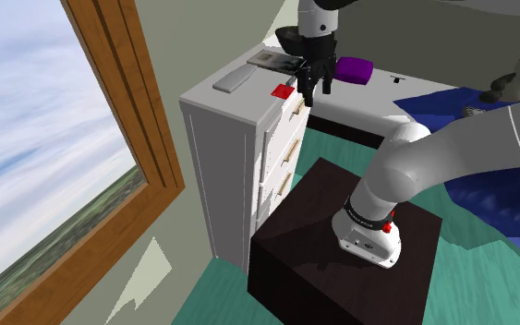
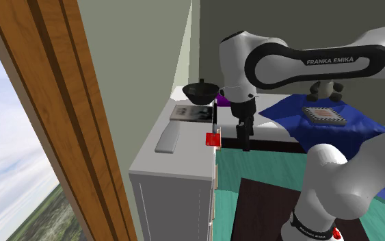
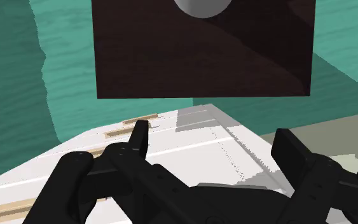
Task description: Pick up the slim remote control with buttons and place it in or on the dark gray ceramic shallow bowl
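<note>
Currently, the end effector [image 1: 310, 90] is hanging just past the front edge of the white dresser [image 1: 221, 175], its two black fingers [image 3: 137, 135] standing apart and gripping nothing. In the wrist view it is looking down over the drawer fronts toward the dark stand [image 3: 203, 57] and the teal floor [image 3: 12, 63]. The slim grey remote control [image 1: 233, 79] is lying flat on the surface, near the edge closest to the window [image 1: 54, 120] and apart from the end effector. A small red block [image 1: 282, 90] is sitting between them at the front edge. Behind the remote control a flat book [image 1: 272, 61] is lying, and the dark shallow bowl [image 2: 199, 90] is sitting beyond it. A purple object [image 1: 354, 68] is resting toward the shoulder view's right.
</note>
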Controlling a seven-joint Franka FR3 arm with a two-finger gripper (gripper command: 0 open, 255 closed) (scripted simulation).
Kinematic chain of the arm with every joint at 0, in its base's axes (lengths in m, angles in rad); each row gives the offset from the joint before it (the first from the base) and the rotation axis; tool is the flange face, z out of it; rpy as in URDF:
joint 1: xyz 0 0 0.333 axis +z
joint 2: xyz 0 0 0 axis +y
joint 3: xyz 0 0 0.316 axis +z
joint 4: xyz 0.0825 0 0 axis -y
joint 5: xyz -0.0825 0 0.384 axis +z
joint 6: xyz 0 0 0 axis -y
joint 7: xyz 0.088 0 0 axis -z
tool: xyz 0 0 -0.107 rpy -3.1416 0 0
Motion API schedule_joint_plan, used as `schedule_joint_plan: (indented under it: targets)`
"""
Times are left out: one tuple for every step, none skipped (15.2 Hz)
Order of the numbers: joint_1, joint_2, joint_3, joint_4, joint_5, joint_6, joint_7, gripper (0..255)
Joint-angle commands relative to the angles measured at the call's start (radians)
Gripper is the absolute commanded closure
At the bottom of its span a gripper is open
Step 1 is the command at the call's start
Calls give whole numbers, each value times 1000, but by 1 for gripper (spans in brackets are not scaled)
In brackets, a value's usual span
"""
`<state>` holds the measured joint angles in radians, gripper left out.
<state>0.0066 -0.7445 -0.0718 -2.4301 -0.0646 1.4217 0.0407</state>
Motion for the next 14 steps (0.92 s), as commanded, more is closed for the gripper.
schedule_joint_plan:
  targets:
    - [0, 0, 0, 0, 0, 0, 0, 0]
    - [-8, 26, 19, 14, 22, 21, 59, 0]
    - [-17, 54, 37, 29, 43, 42, 117, 0]
    - [-27, 82, 55, 46, 62, 63, 174, 0]
    - [-36, 110, 72, 64, 79, 83, 231, 0]
    - [-46, 140, 88, 83, 94, 104, 287, 0]
    - [-56, 169, 103, 104, 107, 124, 343, 0]
    - [-66, 200, 118, 126, 118, 144, 398, 0]
    - [-76, 230, 131, 149, 127, 163, 453, 0]
    - [-86, 261, 144, 173, 134, 181, 508, 0]
    - [-96, 292, 155, 198, 140, 198, 562, 0]
    - [-106, 322, 166, 224, 143, 215, 616, 0]
    - [-116, 353, 175, 251, 145, 231, 670, 0]
    - [-127, 384, 184, 279, 146, 245, 723, 0]
